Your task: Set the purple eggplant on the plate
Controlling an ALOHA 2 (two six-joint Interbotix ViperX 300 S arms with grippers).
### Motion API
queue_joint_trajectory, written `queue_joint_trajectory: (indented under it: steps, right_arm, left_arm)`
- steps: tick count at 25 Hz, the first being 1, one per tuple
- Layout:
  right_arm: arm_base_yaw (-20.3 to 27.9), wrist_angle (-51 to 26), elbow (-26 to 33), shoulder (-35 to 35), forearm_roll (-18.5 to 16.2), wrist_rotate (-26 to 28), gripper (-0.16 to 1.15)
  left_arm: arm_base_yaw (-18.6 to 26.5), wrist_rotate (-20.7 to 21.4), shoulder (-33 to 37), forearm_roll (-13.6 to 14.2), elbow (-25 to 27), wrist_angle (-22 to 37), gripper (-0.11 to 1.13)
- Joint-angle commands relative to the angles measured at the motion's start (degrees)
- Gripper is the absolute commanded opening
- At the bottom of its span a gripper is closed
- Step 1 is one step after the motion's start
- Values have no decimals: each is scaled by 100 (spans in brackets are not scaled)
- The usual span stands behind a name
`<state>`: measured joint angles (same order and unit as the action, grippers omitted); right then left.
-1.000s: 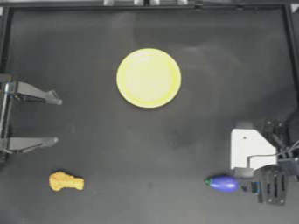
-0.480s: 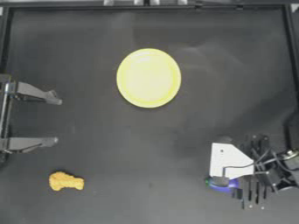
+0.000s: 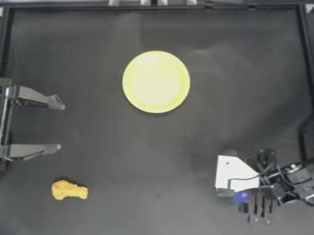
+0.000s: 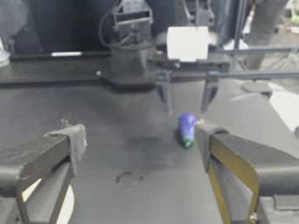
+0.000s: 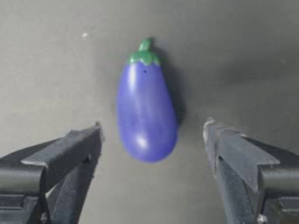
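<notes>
The purple eggplant [image 5: 146,113] lies flat on the dark table near the front right, green stem pointing away from my right gripper [image 5: 153,140]. That gripper is open, a jaw on each side of the eggplant's rounded end, not touching it. From above, the right gripper [image 3: 242,197] hangs over the eggplant [image 3: 241,196], leaving only a sliver of purple visible. The yellow plate [image 3: 155,81] sits empty at the table's centre back, far from it. The left gripper [image 3: 55,125] rests open at the left edge; in its view the eggplant [image 4: 187,127] lies below the right gripper [image 4: 186,94].
A lumpy orange-yellow piece [image 3: 69,190] lies at the front left. The table's raised frame [image 3: 301,69] runs along the right side and back. Bare table lies between the eggplant and the plate.
My right arm has swung left toward the eggplant and now hangs over it, hiding most of it from above. The left arm, plate and orange piece have not moved.
</notes>
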<state>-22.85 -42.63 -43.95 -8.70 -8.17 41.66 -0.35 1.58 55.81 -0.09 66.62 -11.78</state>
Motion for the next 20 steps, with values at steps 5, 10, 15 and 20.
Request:
queue_joint_trajectory:
  steps: [5, 10, 15, 20]
  right_arm:
    - [-35, 141, 0, 281, 18, 62, 98]
    - [-35, 308, 0, 571, 18, 62, 95]
    - [-35, 272, 123, 721, -18, 53, 70]
    - [-53, 79, 255, 659, -26, -9, 24]
  left_arm:
    - [0, 0, -53, 0, -149, -18, 103]
    - [0, 0, -79, 0, -158, -18, 103]
    - [0, -9, -123, 0, -176, -18, 103]
    - [0, -9, -193, 0, -202, -18, 103]
